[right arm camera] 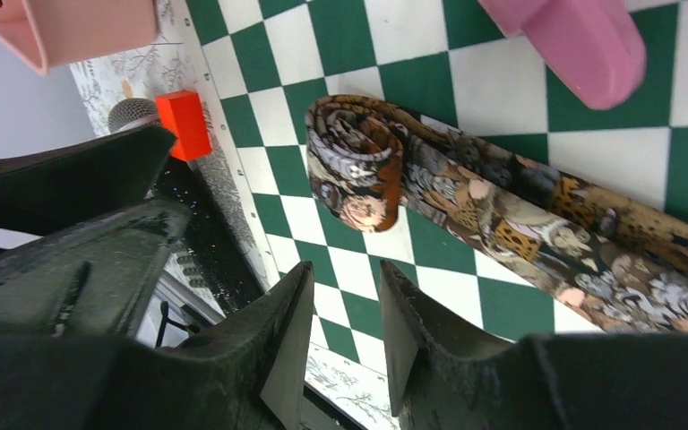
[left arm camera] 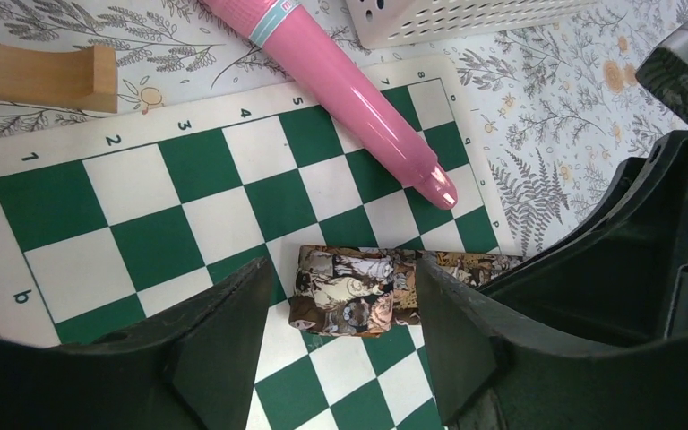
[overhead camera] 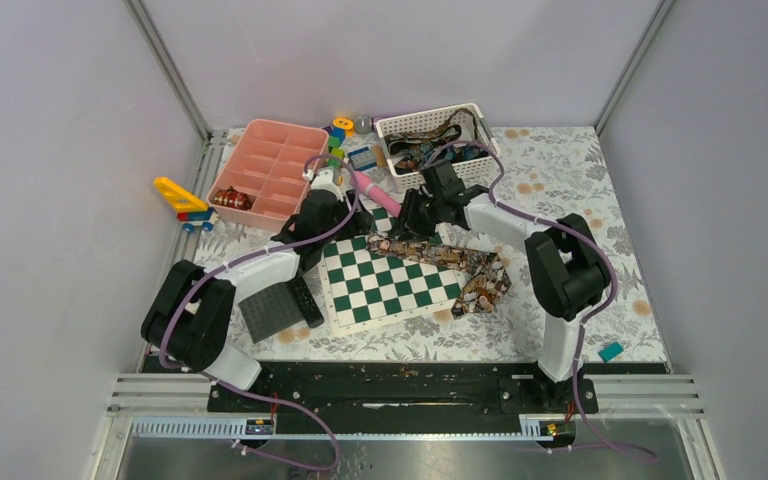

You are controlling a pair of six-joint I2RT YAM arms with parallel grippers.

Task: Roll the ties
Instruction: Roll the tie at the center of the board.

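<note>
Tie (overhead camera: 430,255): soft printed fabric, a busy pattern of brown, tan and grey figures. It is a flat narrow ribbon with one end wound into a small coil (right arm camera: 358,161).
Where: on the far half of the chessboard (overhead camera: 360,300), between the two claws.
Long axis: in the top view it starts at the coil near the board's far left. It runs right and slightly toward the arm bases, then ends in a bunched heap (overhead camera: 482,290) off the board's right edge.
Chessboard: flat and stiff, green and white squares, white border with printed letters and digits.
Pink tube (left arm camera: 358,98): smooth, glossy, rounded tip. It lies slantwise across a board corner, tip near the coil but apart.
Left claw (left arm camera: 343,278): matte black fingers spread wide, gripping nothing. The coil lies on the board in the gap.
Right claw (right arm camera: 345,273): fingers parted by a narrow gap with nothing between them. It is over bare squares just beside the coil.
Left wrist: the coil's outer wrap seen side-on, a wooden block (left arm camera: 36,76), and the perforated white basket (left arm camera: 466,18).
Right wrist only: the coil's spiral layers seen end-on, and a red block (right arm camera: 184,121).
Top view only: the tie's whole length and spare ties (overhead camera: 430,135) inside the basket.
</note>
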